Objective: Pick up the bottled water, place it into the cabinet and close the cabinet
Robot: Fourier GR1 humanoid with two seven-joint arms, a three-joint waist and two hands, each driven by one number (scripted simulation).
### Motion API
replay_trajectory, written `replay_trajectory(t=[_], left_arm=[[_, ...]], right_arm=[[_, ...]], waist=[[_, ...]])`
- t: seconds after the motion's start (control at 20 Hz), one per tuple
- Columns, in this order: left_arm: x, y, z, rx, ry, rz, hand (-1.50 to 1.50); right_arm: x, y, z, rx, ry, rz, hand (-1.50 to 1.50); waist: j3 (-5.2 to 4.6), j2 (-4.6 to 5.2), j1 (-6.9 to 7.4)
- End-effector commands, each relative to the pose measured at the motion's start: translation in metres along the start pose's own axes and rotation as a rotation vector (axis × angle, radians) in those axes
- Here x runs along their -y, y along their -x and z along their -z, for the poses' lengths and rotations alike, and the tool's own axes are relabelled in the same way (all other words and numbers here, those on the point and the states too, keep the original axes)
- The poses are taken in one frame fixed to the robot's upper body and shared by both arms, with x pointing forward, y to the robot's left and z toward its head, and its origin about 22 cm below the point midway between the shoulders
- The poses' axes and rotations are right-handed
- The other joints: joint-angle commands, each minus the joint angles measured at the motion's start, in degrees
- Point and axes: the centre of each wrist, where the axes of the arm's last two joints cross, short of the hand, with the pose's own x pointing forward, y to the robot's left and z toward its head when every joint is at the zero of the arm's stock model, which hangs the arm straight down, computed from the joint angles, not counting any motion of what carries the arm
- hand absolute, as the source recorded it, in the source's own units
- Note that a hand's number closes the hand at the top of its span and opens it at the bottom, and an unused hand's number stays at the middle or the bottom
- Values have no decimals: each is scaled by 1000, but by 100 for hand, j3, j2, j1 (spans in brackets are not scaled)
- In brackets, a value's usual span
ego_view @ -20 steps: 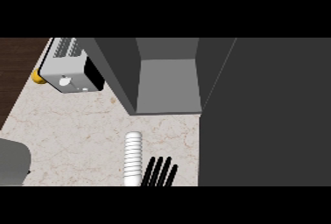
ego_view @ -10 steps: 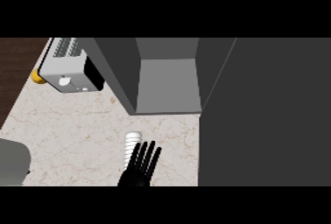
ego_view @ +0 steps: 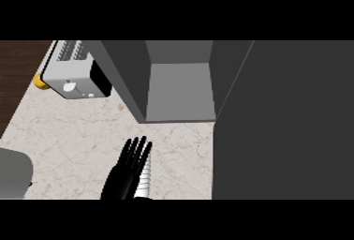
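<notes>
The bottled water lies flat on the table under the left hand's straight fingers; light, ribbed, probably rolls, so I'd grab mid-body.

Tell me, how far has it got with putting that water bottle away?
Nothing is finished yet. The left hand, fingers straight, lies over the bottled water on the counter, so the pick-up is only beginning. Placing it in the open cabinet and closing it are left.

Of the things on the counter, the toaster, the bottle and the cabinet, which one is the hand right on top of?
The bottled water. The left hand lies over it, fingers straight, hiding most of it. The toaster sits far back left; the open cabinet stands behind.
</notes>
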Motion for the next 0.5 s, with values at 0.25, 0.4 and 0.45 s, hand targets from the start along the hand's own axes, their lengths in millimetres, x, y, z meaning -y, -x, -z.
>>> replay_trajectory(t=[0.25, 0.4, 0.45], left_arm=[[-9, 43, 6, 3, 48, -139, -150], [-7, 52, 13, 26, 108, -183, -150], [-4, 55, 6, 35, 100, -177, -150]], right_arm=[[-27, -42, -7, 110, -28, 96, -150], [-18, -33, -12, 98, -40, 99, -150], [-22, -38, -14, 106, -20, 108, -150]], waist=[[-1, 7, -4], [3, 8, -15], [2, 4, -10]])
